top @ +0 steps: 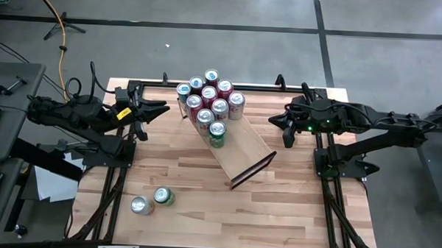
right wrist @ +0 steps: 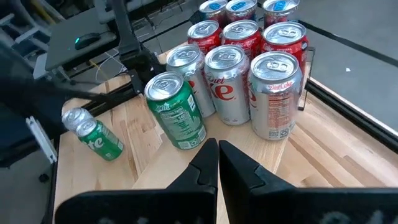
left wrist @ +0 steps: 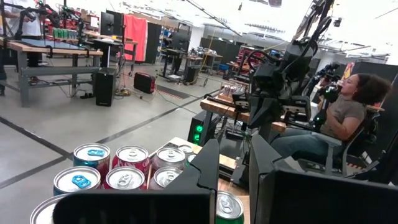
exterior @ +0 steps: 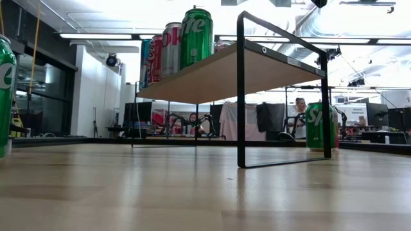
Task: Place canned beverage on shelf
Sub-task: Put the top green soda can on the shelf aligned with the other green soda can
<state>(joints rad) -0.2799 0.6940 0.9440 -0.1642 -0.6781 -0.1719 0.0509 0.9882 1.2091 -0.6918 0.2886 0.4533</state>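
Raised above opposite sides of the counter (top: 277,214) with jaws fully closed and empty, the left gripper (top: 162,107) and right gripper (top: 274,121) flank the shelf (top: 242,150), whose far end carries ten cans (top: 210,105), while two more cans (top: 152,200) lie on the counter nearby.

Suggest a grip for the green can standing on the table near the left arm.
Take the green can across its round body, mid-height, coming in level from the side away from the silver can beside it. It stands upright, so the wall is exposed there; the shut left gripper must open its jaws first.
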